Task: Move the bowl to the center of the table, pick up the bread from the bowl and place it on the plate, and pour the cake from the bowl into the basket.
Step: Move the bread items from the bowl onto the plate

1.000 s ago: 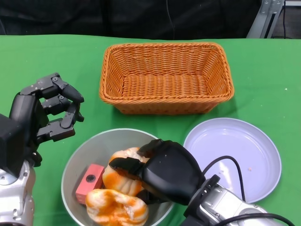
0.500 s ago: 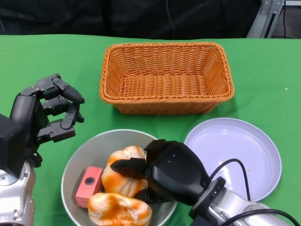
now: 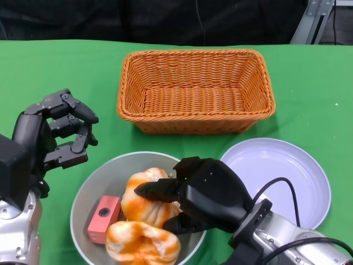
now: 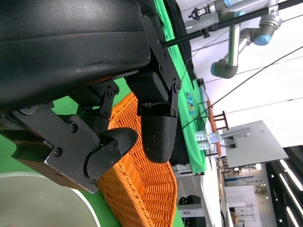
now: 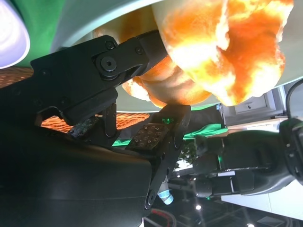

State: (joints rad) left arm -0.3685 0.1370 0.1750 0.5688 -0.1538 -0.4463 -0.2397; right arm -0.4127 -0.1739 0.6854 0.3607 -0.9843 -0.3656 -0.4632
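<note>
A grey bowl point(image 3: 97, 180) at the near middle of the table holds two orange-glazed breads and a pink cake point(image 3: 103, 217). My right hand point(image 3: 212, 196) reaches in from the right and grips the rear bread point(image 3: 142, 200) between fingers and thumb. The right wrist view shows a finger point(image 5: 118, 56) pressed on that bread point(image 5: 161, 80), with the front bread point(image 5: 227, 47) beside it. The front bread point(image 3: 142, 244) lies loose by the bowl's near rim. My left hand point(image 3: 55, 135) hovers left of the bowl with fingers half bent and holds nothing.
An orange wicker basket point(image 3: 196, 118) stands behind the bowl; the left wrist view also catches this basket point(image 4: 142, 189). A pale lilac plate point(image 3: 287, 176) lies right of the bowl, close behind my right forearm. Green cloth covers the table.
My right hand has drawn back a little to the right, its fingers still around the rear bread, which rose slightly. The left hand has not moved.
</note>
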